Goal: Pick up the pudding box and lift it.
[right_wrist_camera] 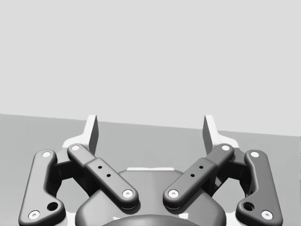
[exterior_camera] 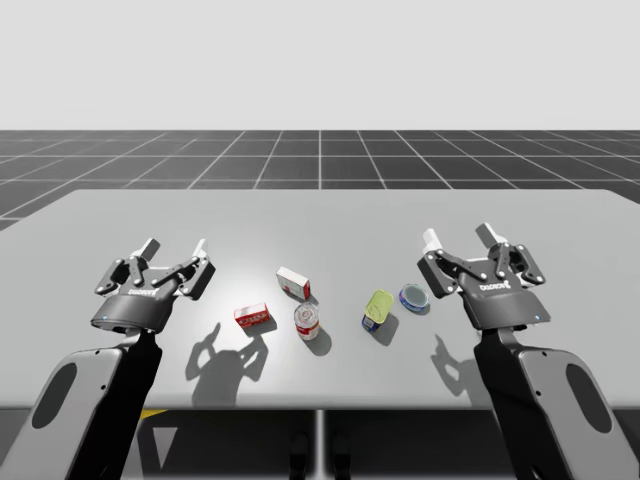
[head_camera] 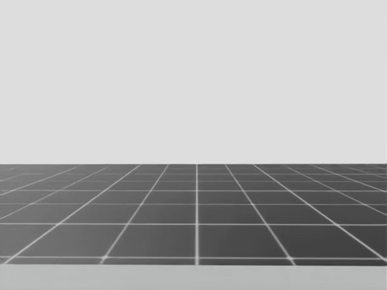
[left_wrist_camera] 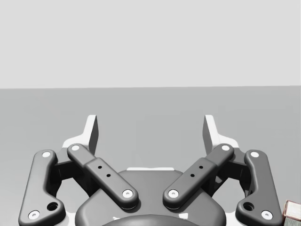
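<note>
Centrally, rectangular red-white box (exterior_camera: 293, 283).

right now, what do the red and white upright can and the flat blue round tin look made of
The red and white upright can: likely metal under a matte printed label, judging by its pale top rim. The flat blue round tin: probably metal, with a pale top face inside a blue wall; finish unclear.

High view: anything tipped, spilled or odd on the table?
Nothing spilled or damaged. The yellow-green can looks upright, close beside the flat blue can; whether they touch I cannot tell. The red-and-white can stands upright.
</note>
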Action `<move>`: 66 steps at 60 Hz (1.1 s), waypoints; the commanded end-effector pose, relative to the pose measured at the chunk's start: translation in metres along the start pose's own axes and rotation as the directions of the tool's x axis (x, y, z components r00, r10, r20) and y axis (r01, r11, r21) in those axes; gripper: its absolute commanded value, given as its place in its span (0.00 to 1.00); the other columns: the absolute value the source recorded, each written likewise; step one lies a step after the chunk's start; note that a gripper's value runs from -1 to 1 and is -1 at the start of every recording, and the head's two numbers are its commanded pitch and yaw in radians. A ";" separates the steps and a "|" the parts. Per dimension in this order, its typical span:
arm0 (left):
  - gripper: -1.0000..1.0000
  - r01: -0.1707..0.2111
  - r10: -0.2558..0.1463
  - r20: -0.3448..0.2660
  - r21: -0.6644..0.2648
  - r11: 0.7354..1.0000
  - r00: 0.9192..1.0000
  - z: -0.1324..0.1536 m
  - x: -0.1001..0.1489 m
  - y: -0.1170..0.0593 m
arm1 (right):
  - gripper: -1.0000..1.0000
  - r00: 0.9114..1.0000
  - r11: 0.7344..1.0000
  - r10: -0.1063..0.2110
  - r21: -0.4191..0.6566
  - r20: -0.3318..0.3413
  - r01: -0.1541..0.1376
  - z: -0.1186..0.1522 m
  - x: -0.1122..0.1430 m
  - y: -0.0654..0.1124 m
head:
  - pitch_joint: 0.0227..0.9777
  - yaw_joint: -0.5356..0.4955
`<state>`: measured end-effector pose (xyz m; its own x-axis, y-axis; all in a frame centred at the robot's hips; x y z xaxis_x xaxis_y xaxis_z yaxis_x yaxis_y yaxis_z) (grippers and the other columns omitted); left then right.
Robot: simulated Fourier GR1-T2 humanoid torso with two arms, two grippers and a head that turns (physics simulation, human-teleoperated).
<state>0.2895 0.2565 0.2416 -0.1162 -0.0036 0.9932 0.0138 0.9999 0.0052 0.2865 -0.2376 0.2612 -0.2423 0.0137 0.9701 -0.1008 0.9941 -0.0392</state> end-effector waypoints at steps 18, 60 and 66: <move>0.00 0.001 -0.001 -0.002 0.002 1.000 1.000 0.001 0.000 0.000 | 0.00 0.999 0.999 -0.032 -0.003 -0.017 0.032 0.000 0.000 0.001 | 0.18 0.53; 0.00 0.031 -0.032 -0.003 -0.024 0.999 0.999 0.001 -0.001 -0.002 | 0.00 1.000 1.000 -0.006 0.015 -0.020 0.007 0.001 0.001 0.006 | 0.78 0.62; 0.00 0.034 -0.034 -0.004 -0.033 0.999 0.999 0.002 0.000 -0.004 | 0.00 1.000 1.000 -0.003 0.015 -0.021 0.003 0.001 0.001 0.007 | 0.79 0.63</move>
<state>0.2885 0.2549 0.2411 -0.1138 -0.0329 0.9930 0.0328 0.9988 0.0368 0.2848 -0.2321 0.2614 -0.2224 0.0085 0.9749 -0.1155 0.9927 -0.0350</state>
